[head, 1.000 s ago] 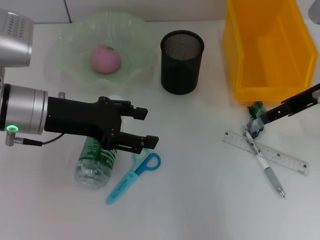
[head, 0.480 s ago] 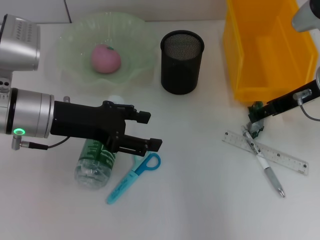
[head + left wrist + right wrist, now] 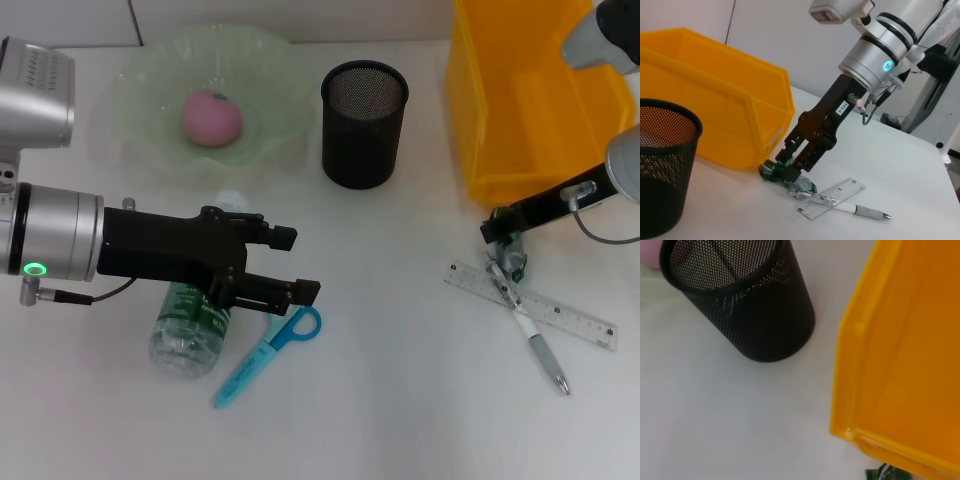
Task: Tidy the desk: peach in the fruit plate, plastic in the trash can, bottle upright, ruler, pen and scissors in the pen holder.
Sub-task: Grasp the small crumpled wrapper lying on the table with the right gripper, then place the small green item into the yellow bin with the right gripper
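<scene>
My right gripper (image 3: pixel 497 232) is low at the front of the yellow trash bin (image 3: pixel 540 95), closing on the crumpled green plastic (image 3: pixel 513 260). In the left wrist view the right gripper's open fingers are around the plastic (image 3: pixel 774 171) on the table. A ruler (image 3: pixel 560 315) and a pen (image 3: pixel 535 340) lie crossed beside it. My left gripper (image 3: pixel 296 265) is open above the fallen bottle (image 3: pixel 185 325), with the blue scissors (image 3: pixel 268 352) beside it. The peach (image 3: pixel 211 117) sits in the green plate (image 3: pixel 135 100). The black mesh pen holder (image 3: pixel 364 123) stands at centre.
The right wrist view shows the pen holder (image 3: pixel 740 305), the bin's corner (image 3: pixel 900 365) and a scrap of the plastic (image 3: pixel 885 474). The table's front edge lies below the scissors and the pen.
My right gripper has shifted left along the bin's front and its arm has swung in from the right. My left gripper has stayed over the bottle.
</scene>
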